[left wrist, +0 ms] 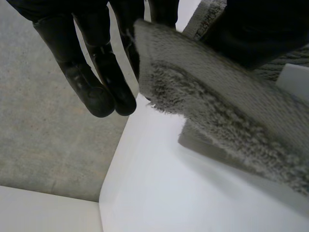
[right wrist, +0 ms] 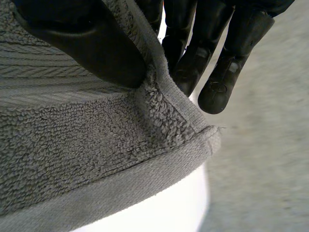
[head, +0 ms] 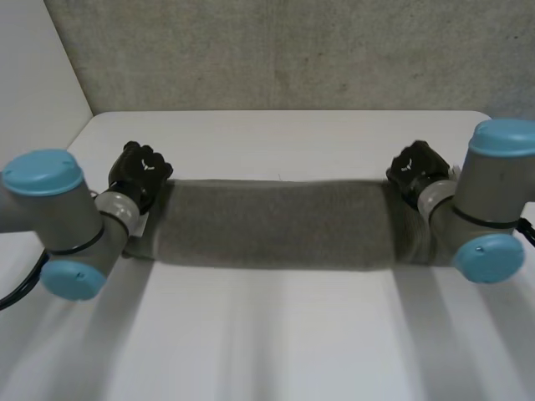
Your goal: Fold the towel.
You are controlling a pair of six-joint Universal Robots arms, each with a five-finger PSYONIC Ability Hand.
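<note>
My left arm (head: 63, 219) and right arm (head: 489, 209) cover the ends of the towel (head: 276, 224) in the head view; both wrist views cut it off.

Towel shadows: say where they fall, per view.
Left wrist view: the towel, pinched in the left hand, casts a grey shadow on the white table beneath its lifted corner. Right wrist view: below the corner the right hand pinches, the table looks bright. Head view: faint shadow along the towel's near edge.
</note>
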